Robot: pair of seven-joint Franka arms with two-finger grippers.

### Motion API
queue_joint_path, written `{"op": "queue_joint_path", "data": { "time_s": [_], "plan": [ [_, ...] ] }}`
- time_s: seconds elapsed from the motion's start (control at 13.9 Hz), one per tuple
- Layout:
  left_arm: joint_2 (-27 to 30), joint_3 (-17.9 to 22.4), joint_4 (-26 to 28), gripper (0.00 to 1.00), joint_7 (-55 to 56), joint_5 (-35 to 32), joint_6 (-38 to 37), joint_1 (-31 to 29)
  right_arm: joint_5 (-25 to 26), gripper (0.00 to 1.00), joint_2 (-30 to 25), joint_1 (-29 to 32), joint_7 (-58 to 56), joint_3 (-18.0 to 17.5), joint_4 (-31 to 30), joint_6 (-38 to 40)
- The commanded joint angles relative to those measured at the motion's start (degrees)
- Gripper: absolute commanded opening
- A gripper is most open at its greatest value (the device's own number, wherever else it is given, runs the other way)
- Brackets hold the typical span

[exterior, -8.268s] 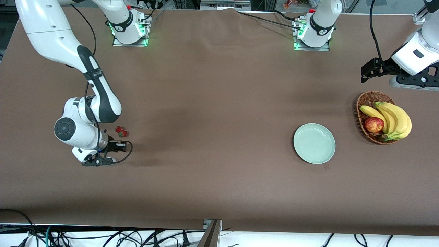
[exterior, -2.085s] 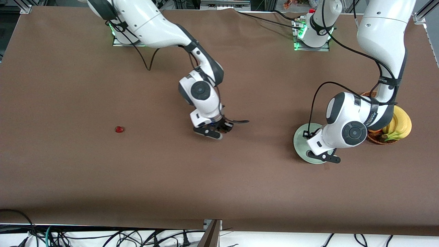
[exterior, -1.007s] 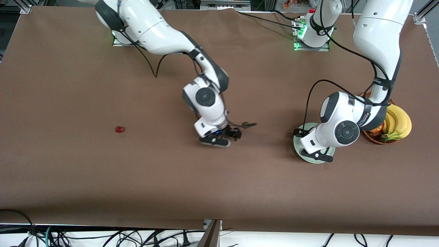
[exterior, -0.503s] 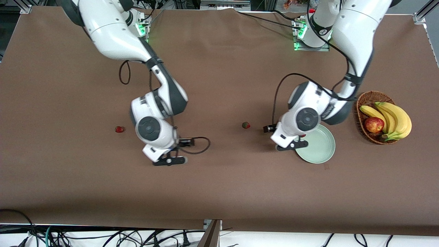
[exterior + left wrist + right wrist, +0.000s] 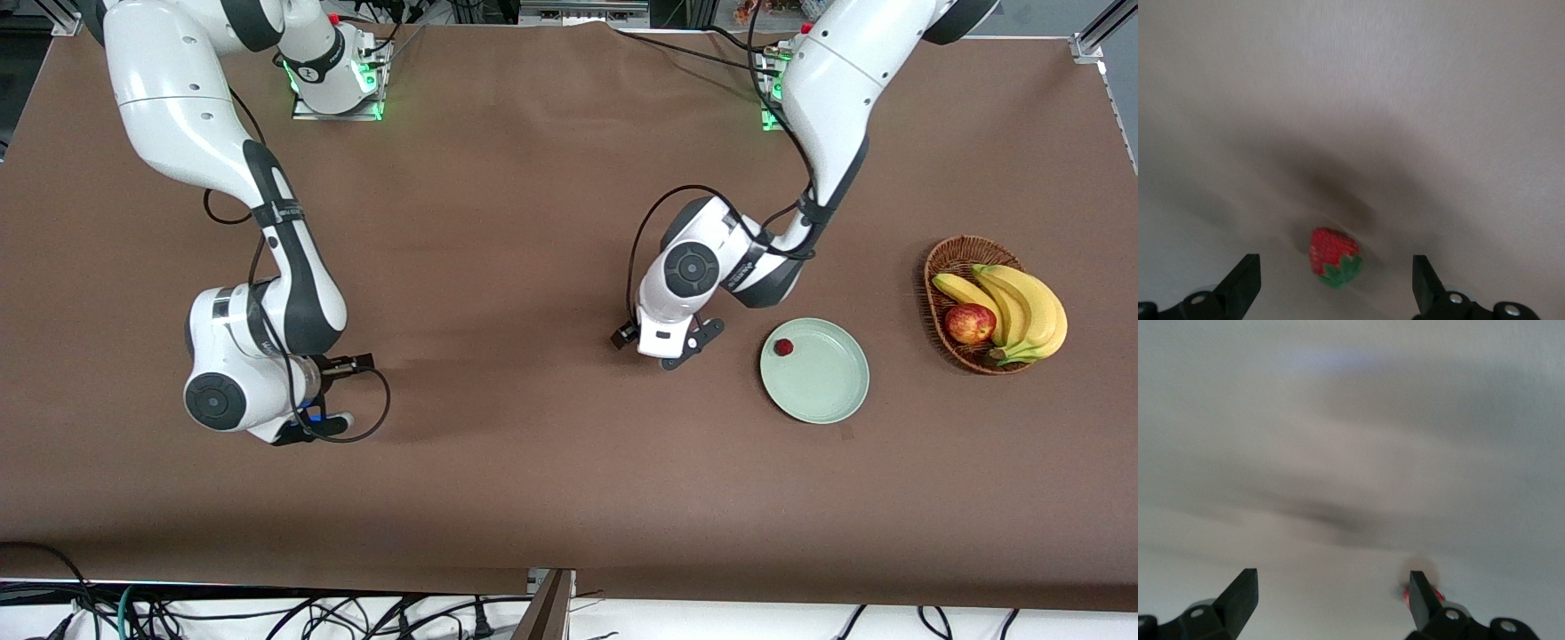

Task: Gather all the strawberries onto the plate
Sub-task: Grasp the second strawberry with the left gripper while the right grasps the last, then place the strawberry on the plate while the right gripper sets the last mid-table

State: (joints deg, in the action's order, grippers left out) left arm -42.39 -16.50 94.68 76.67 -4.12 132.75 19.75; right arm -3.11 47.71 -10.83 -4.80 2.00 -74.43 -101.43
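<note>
you had the right gripper [image 5: 311,423] low over the brown table [image 5: 533,480], toward the right arm's end. its two fingers [image 5: 1238,590] stood wide apart with nothing between them. in the right wrist view a strawberry [image 5: 1435,594] showed only as a red edge on either side of one finger, mostly hidden by it; the front view did not show it at all, since the arm covered that spot.

reading the front view as a clock face, the green plate [image 5: 827,391] lay on the table toward the left arm's end. a second strawberry [image 5: 783,347] sat in it, close to the rim at about ten o'clock of the plate's middle.

at about nine o'clock from the plate, and apart from its rim, you had the left gripper [image 5: 665,345] over bare table. its fingers [image 5: 1245,277] were spread wide and gripped nothing. a third strawberry [image 5: 1333,259] lay on the table between them, touching neither, its green top turned toward the wrist camera.

at about two o'clock from the plate, farther from the front camera, stood a woven basket [image 5: 944,258]. it held bananas [image 5: 1022,307] and a red apple [image 5: 969,323].
</note>
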Motion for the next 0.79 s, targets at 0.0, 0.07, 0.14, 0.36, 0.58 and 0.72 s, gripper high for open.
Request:
{"op": "queue_joint_path", "data": {
  "time_s": [0.0,0.07,0.14,0.36,0.58,0.72],
  "plan": [
    [-0.2,0.9,0.6,1.00,2.4,-0.3,1.0,1.0,0.5,1.00,-6.1,-1.0,-4.7,2.6,-10.1,-3.7],
    [-0.3,0.9,0.9,1.00,2.5,-1.3,1.5,1.1,0.4,1.00,-7.4,-1.0,-6.5,3.5,-13.3,-6.0],
    [-0.3,0.9,1.0,1.00,2.8,-2.7,1.6,1.1,0.3,1.00,-9.0,-1.0,-7.8,4.1,-17.4,-9.3],
    [-0.3,0.9,1.5,0.54,2.8,-3.8,1.6,1.1,0.3,1.00,-12.1,-0.9,-8.2,4.9,-25.9,-17.1],
    [-0.2,0.9,1.6,0.20,2.6,-3.8,1.3,1.1,0.1,1.00,-12.8,-0.8,-8.6,5.3,-28.7,-19.6],
    [0.1,0.9,1.5,0.12,2.3,-3.8,0.8,0.8,-0.1,0.98,-13.3,-0.8,-9.7,5.7,-30.8,-22.2]
  ]
}}
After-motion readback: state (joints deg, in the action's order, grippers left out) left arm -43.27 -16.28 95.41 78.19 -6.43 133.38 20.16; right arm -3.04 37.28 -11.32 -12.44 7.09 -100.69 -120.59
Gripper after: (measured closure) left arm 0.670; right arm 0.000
